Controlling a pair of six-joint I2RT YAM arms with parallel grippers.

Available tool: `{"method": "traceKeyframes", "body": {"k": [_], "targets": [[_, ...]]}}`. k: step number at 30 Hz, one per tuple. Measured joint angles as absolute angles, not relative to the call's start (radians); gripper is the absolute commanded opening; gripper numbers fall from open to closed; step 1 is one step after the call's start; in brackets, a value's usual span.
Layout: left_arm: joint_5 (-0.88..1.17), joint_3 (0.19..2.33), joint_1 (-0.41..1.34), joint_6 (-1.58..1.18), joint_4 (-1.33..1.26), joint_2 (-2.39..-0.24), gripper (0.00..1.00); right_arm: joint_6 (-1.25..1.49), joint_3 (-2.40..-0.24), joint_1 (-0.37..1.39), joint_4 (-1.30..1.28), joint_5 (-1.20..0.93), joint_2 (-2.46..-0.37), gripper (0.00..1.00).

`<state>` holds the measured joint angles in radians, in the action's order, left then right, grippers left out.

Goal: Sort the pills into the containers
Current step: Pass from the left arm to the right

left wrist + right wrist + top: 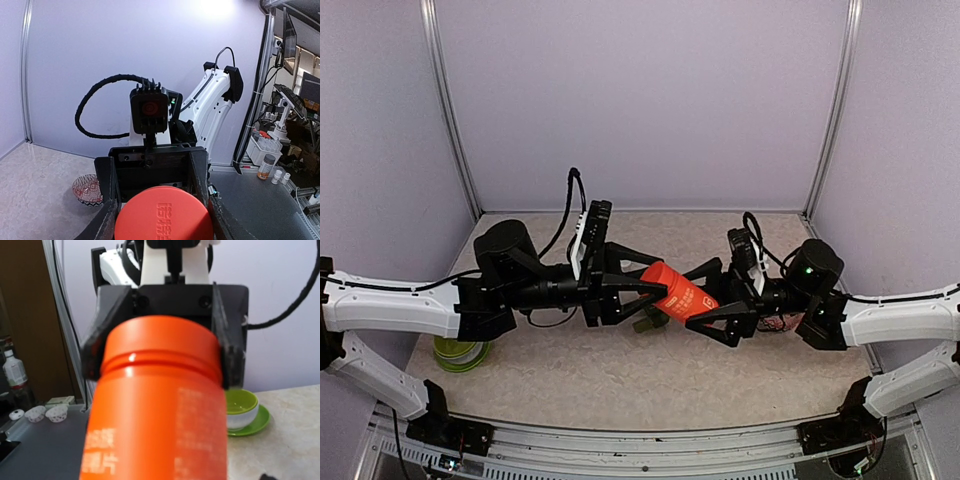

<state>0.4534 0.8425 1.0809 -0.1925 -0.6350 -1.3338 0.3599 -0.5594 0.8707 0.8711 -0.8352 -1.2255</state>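
The bottle [682,292] hangs over the middle of the table [570,380], lying on its side with one end towards 10 o'clock and the other towards 4 o'clock. The left gripper [655,286] reaches it from 9 o'clock. In the right wrist view its fingers [229,335] are clamped on the far, grooved end of the bottle, one on each side.

The right gripper [698,302] comes from 3 o'clock. Its jaws stand wide apart, one on each side of the other end of the bottle. I cannot tell if they already press on it.

The containers [648,322] show in the top view only as a small dark green piece at about 7 o'clock from the bottle. It is just beside the lower finger of the left gripper and between the two grippers. Most of it is hidden, so the lids cannot be seen. No jaw is around it.

A green bowl [460,352] stands well apart at 8 o'clock, near the left arm. A patterned bowl [86,189] shows in the left wrist view, on the table beside the right arm.
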Motion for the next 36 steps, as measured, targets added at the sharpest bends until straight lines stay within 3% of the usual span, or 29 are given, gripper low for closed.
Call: {"method": "traceKeyframes", "body": {"k": [10,17,23,30,36], "targets": [[0.405,0.836,1.093,-0.184,-0.675,-1.340,0.27,0.387,-0.558,0.875,0.913,-0.852,-1.241,0.70],[0.396,0.836,1.102,-0.180,-0.689,-1.345,0.27,0.392,-0.557,0.875,0.918,-0.850,-1.241,0.54],[0.385,0.836,1.106,-0.174,-0.699,-1.348,0.27,0.403,-0.557,0.874,0.926,-0.845,-1.243,0.33],[0.345,0.836,1.113,-0.201,-0.704,-1.349,0.29,0.381,-0.557,0.874,0.911,-0.822,-1.236,0.18],[0.198,0.836,1.134,-0.340,-0.672,-1.349,0.36,0.274,-0.557,0.877,0.751,-0.693,-1.158,0.16]]}}
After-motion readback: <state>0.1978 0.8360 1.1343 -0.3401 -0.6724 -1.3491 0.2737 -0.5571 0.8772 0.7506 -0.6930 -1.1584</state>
